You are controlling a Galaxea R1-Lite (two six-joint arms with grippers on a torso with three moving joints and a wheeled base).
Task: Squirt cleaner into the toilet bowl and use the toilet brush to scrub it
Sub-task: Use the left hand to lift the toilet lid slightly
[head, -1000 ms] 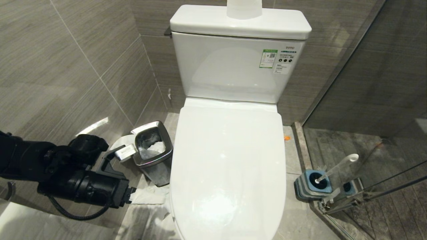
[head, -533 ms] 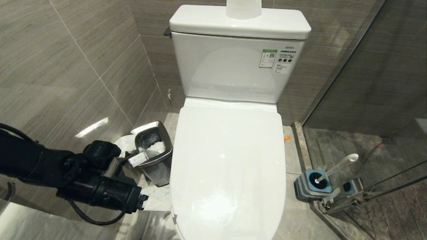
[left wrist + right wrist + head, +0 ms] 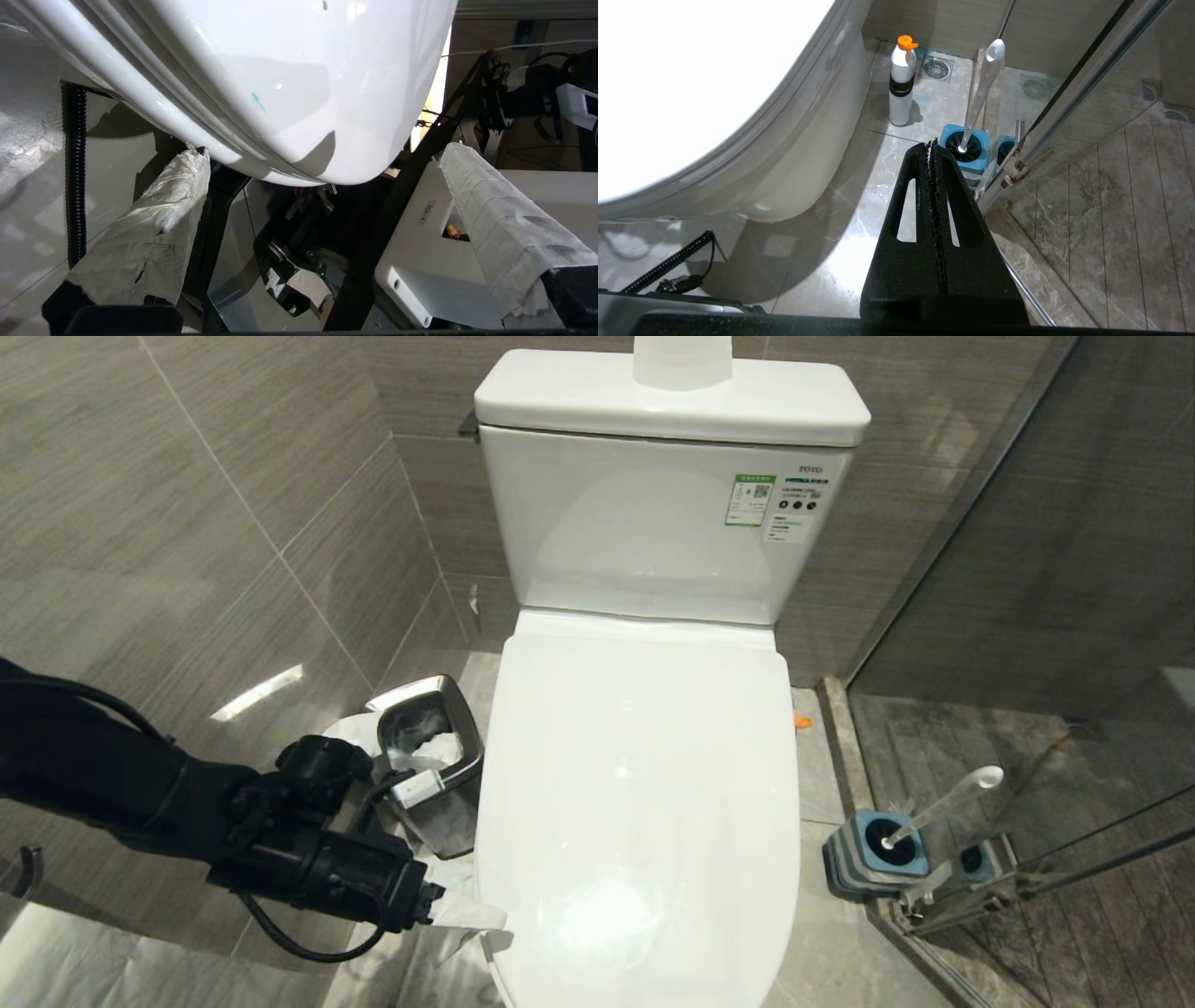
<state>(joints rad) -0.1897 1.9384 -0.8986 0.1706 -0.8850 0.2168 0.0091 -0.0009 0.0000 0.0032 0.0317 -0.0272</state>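
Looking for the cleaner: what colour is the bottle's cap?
Orange cap, clearest in the right wrist view.

left gripper [image 3: 485,919] spread wide, right gripper [image 3: 932,144] closed

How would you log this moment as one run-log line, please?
lid: closed | left gripper: open, at lid's front-left edge | right gripper: shut, parked | toilet brush: in holder

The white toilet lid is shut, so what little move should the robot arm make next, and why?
Probably slide the open left gripper a bit further until its paper-wrapped fingers straddle the front edge of the glossy white toilet lid, then lift. The lid covers the bowl, and one fingertip already sits just under its rim.
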